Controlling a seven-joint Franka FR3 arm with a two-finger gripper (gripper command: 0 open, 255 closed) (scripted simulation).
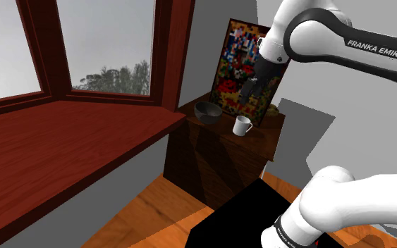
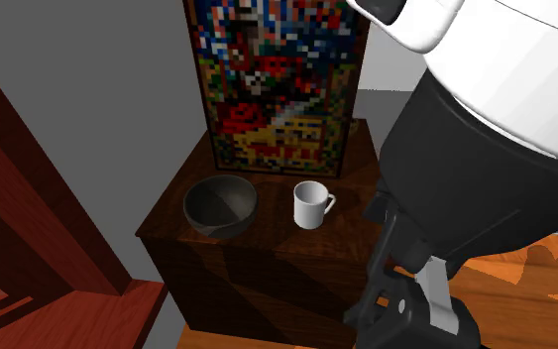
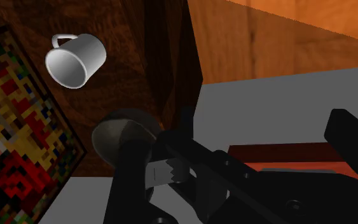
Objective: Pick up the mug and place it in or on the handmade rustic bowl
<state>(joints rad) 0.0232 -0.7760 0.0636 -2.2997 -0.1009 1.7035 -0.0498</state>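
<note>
The gripper [image 1: 250, 91] hangs above the cabinet [image 1: 221, 165], fingers apart with nothing between them. On the cabinet the mug [image 2: 309, 205] stands upright, mouth up, its handle turned away from the bowl [image 2: 220, 204] beside it. The two do not touch. In the wrist view the gripper's body hides part of the bowl.

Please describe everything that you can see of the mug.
The mug is small, plain white, with one loop handle turned toward the second exterior view's right. It stands upright, mouth open and seemingly empty, on the dark wooden cabinet, beside the dark grey bowl without touching it, before the colourful picture. Only the cabinet touches it.
</note>
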